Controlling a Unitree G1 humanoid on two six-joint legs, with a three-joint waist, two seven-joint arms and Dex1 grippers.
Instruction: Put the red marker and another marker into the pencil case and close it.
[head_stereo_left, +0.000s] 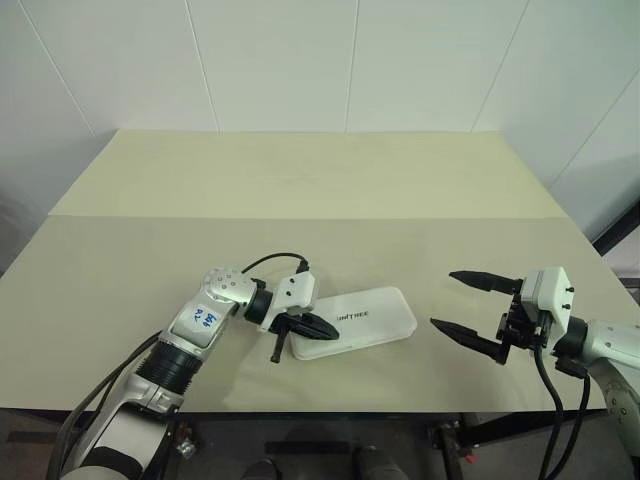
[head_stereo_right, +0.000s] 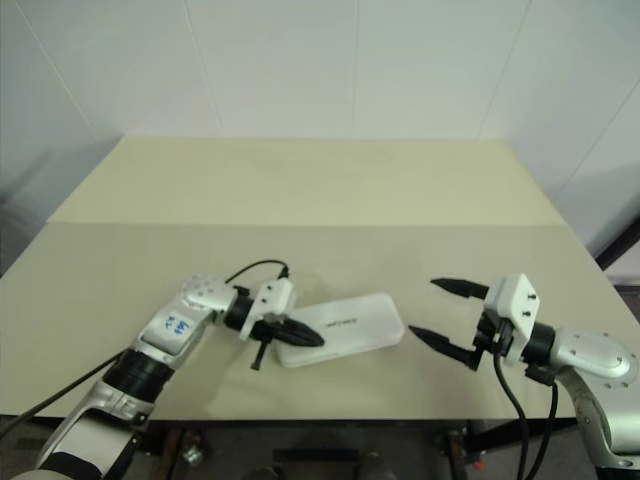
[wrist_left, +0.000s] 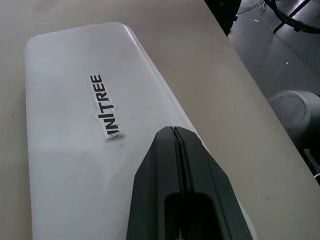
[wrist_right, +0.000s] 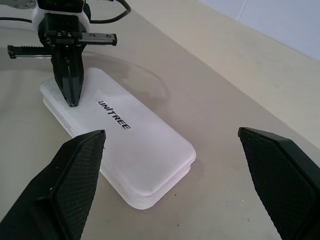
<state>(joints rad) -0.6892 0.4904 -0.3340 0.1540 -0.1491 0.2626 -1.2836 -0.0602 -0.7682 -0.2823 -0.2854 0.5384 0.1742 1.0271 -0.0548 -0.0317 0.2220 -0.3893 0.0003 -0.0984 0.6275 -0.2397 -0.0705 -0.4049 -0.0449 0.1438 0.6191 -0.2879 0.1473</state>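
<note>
Now L claw (head_stereo_left: 326, 326) shut on closed pencil case (head_stereo_left: 365, 318); R claw (head_stereo_left: 462, 304) open.

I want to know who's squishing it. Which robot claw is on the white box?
The left gripper, shut, tip over the pencil case lid. The right gripper hangs open, off to the side.

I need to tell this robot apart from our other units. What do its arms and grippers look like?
Both arms are silver-grey metal with white wrist housings and black cables running alongside. The left arm carries a white sticker with blue handwriting. The left gripper and the right gripper have black, tapered, pointed jaws; the right one's inner faces are finely textured.
</note>
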